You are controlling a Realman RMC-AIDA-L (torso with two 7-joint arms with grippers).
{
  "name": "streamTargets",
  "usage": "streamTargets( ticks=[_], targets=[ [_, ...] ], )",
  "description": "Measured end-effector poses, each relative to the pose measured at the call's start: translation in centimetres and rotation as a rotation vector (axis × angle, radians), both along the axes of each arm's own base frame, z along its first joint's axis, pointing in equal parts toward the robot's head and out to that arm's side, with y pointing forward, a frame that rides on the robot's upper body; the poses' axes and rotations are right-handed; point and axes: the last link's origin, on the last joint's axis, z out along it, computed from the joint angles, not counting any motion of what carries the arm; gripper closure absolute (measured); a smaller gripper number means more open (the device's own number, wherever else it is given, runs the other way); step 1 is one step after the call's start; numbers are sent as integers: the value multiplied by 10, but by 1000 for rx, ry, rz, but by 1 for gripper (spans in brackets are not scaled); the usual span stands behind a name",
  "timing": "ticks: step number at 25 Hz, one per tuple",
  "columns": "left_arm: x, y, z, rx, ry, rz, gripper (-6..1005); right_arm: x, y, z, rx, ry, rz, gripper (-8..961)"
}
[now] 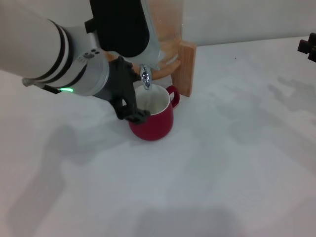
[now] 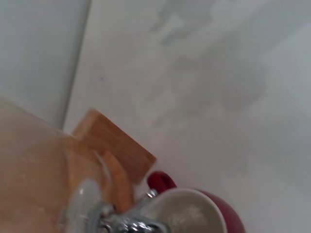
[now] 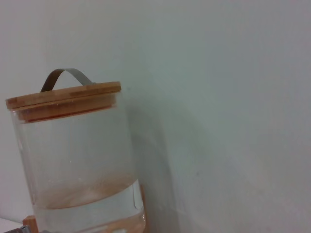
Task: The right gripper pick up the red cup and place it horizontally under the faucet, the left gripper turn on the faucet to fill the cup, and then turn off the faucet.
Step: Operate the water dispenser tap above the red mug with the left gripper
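Red cup (image 1: 154,118) upright under faucet (image 1: 145,79): placed. Left hand (image 1: 129,98) at cup's 9 o'clock, grip unclear. Right hand (image 1: 307,47) parked at 2 o'clock, grip unclear. Left: filling, shutting off.

The red cup (image 1: 153,121) is dark red outside and off-white inside, with a red handle. The faucet (image 1: 145,79) is shiny silver. The wooden stand (image 1: 186,66) is light orange-brown. The left hand (image 1: 129,106) is black, on a white and grey arm with black bands and a small green light. The tabletop (image 1: 237,163) is pale grey-white with soft grey shadows. The glass jar (image 3: 77,160) is clear, with a light brown wooden lid (image 3: 63,95).
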Motion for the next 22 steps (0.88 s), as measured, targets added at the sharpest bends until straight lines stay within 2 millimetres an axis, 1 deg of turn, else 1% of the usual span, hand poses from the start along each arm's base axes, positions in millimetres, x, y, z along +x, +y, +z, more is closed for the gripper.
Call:
streamTargets(
  ticks=[10, 17, 22],
  targets=[
    [8, 6, 1, 40, -79, 41, 203, 0, 1, 0, 3, -2, 3, 563],
    [15, 5, 0, 44, -119, 74, 203, -1, 2, 0, 5, -5, 3, 563],
    [16, 4, -1, 37, -124, 81, 203, -1, 3, 0, 6, -5, 3, 563]
  ],
)
